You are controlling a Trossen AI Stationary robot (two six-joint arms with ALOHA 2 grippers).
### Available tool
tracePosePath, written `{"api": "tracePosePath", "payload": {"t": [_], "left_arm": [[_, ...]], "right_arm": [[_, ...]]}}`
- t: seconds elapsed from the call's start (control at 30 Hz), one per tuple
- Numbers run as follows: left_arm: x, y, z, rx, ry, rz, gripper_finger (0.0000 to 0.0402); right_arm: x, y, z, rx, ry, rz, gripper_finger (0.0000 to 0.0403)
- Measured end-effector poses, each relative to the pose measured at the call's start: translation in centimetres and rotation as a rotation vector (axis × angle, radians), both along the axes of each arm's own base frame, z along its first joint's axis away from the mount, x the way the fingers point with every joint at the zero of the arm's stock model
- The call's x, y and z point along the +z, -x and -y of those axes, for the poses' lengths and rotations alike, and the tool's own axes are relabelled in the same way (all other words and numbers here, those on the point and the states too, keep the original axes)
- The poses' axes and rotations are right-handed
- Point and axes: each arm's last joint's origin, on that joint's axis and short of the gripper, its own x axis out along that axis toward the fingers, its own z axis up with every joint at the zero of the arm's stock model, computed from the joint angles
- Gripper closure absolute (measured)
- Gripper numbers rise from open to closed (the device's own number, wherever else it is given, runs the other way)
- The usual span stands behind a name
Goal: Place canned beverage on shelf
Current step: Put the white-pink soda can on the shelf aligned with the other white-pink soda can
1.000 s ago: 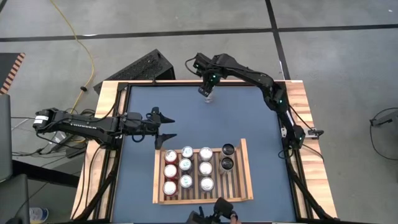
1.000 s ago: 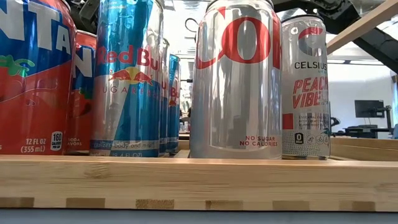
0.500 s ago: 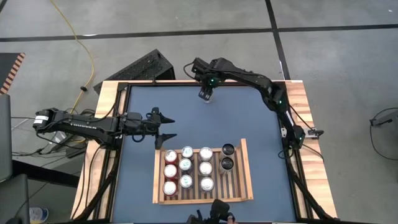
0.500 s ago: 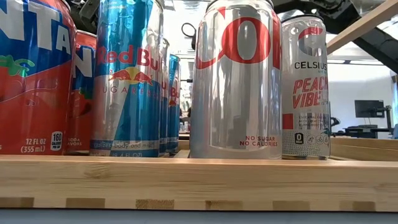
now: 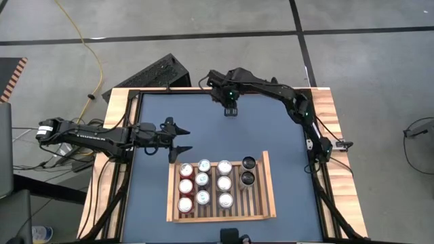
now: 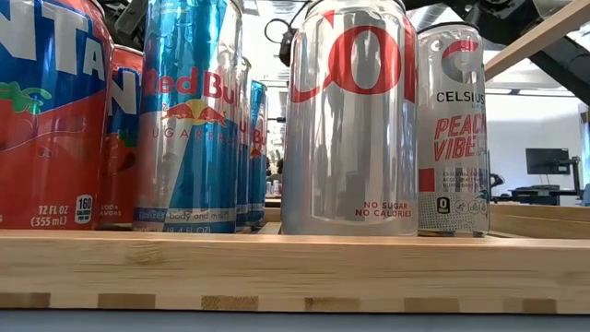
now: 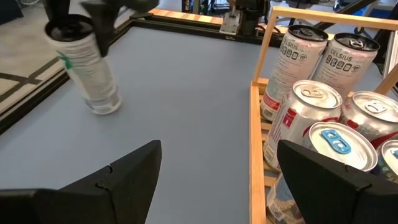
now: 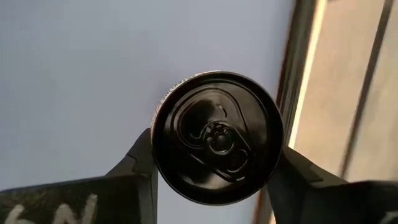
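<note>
On the blue tabletop (image 5: 156, 183) the slatted light-wood shelf (image 5: 268, 196) has room, my left gripper (image 5: 182, 138) waits with fingers spread, and my right gripper (image 5: 230, 108) has just closed its fingers on the black-topped silver can (image 8: 216, 137) at the far edge, so I judge placing it on the shelf comes next.

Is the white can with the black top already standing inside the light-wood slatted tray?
No, the white can with the black top is held in the right gripper, apart from the light-wood slatted tray.

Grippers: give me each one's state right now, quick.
Left gripper: open, holding nothing, beside the shelf.
Right gripper: fingers on both sides of the black-topped can at the table's far edge, gripping it.
</note>
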Motion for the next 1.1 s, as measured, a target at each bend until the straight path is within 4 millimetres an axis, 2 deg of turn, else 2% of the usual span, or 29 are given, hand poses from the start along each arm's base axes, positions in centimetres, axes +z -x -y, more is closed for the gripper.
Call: {"api": "tracePosePath", "payload": {"t": [0.17,0.3,0.57,0.73,0.93,1.1], "left_arm": [[-0.2,0.0,0.0,0.000,0.000,-0.016,0.0095],[-0.2,0.1,0.0,-0.001,-0.003,-0.020,0.0095],[-0.1,0.0,0.0,0.014,-0.009,-0.012,0.0095],[-0.1,0.0,0.0,0.016,-0.004,-0.011,0.0095],[-0.1,0.0,-0.1,0.022,0.006,-0.005,0.0095],[-0.1,0.0,0.0,0.018,0.019,-0.009,0.0095]], "right_arm": [[0.2,-0.3,-2.5,0.235,0.002,-0.107,0.0215],[0.5,-0.7,-4.2,0.313,0.001,-0.120,0.0224],[1.6,-1.4,-6.6,0.294,-0.037,-0.005,0.0197],[1.9,-1.6,-7.6,0.297,-0.056,0.023,0.0201],[1.7,-2.8,-7.5,0.243,-0.114,0.155,0.0184],[1.5,-3.4,-7.5,0.244,-0.111,0.194,0.0173]]}}
